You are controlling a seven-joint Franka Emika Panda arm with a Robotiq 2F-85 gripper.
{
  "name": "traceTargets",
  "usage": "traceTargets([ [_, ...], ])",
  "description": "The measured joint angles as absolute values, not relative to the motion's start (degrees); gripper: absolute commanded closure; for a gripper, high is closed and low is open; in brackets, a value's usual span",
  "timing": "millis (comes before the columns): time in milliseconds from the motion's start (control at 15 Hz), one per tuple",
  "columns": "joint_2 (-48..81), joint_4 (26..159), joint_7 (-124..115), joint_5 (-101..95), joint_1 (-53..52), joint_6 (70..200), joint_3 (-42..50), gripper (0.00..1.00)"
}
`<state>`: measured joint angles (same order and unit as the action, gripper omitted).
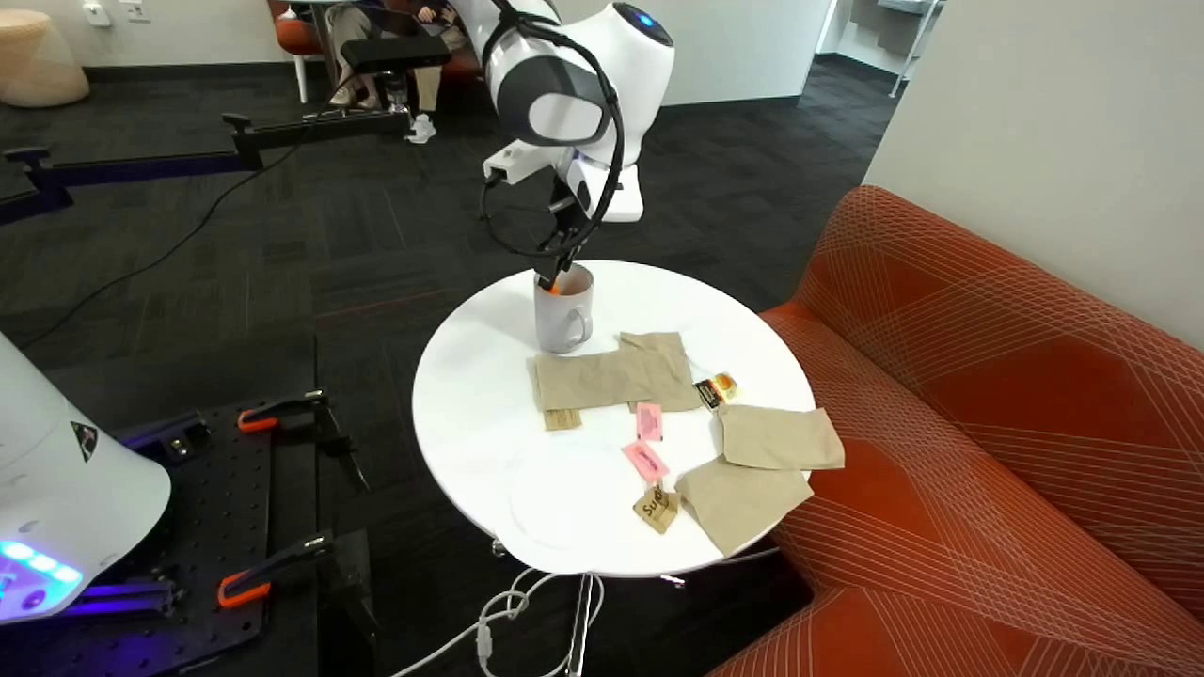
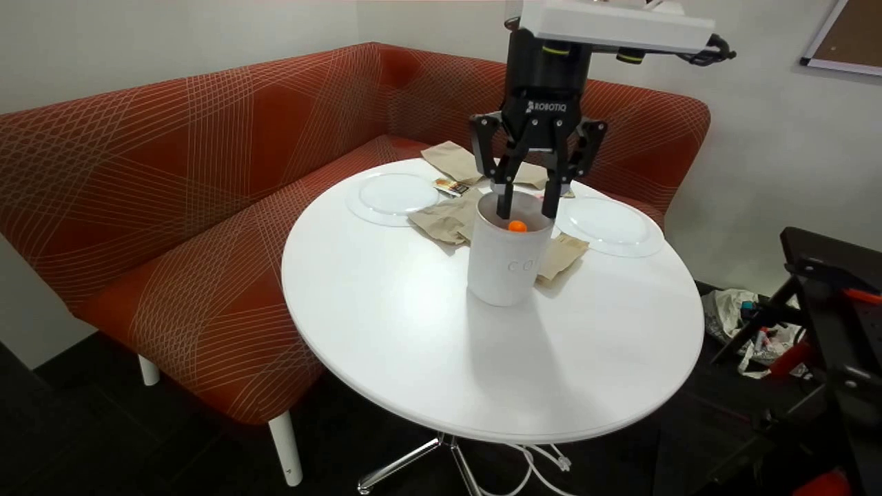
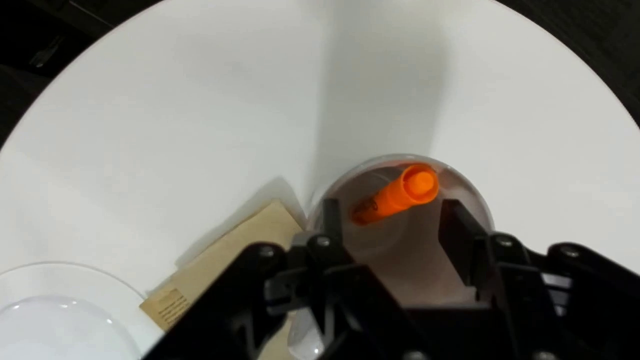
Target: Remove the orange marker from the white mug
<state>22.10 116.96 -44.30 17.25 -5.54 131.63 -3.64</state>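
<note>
The white mug [image 1: 560, 324] stands upright on the round white table [image 1: 470, 404]; it also shows in an exterior view [image 2: 503, 265] and in the wrist view [image 3: 425, 272]. The orange marker [image 3: 392, 197] leans inside the mug, its upper end near the rim; its top shows in both exterior views [image 1: 553, 290] [image 2: 517, 226]. My gripper [image 2: 528, 210] points down at the mug's mouth. In the wrist view its fingers [image 3: 392, 212] are open, one on each side of the marker, with gaps to it. How deep the tips reach inside is hard to tell.
Tan napkins [image 1: 602, 376] lie beside the mug, with pink packets [image 1: 649, 421] and a yellow-black packet [image 1: 717, 389] farther off. Clear plates [image 2: 610, 227] [image 2: 358, 207] lie on the table. A red bench [image 1: 903, 423] borders the table.
</note>
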Motion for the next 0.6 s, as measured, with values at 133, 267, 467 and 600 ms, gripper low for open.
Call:
traceTargets([
  [133,23.2,116.0,-44.3,17.0,-5.9,131.6,-3.1,0.64],
  [267,24.2,115.1,-44.3,16.8,-6.0,131.6,-2.9,0.59],
  [467,25.5,113.8,-44.3,16.8,-6.1,131.6,-2.9,0.57],
  [600,26.2,113.1,-44.3,16.8,-6.3,131.6,-2.9,0.57],
])
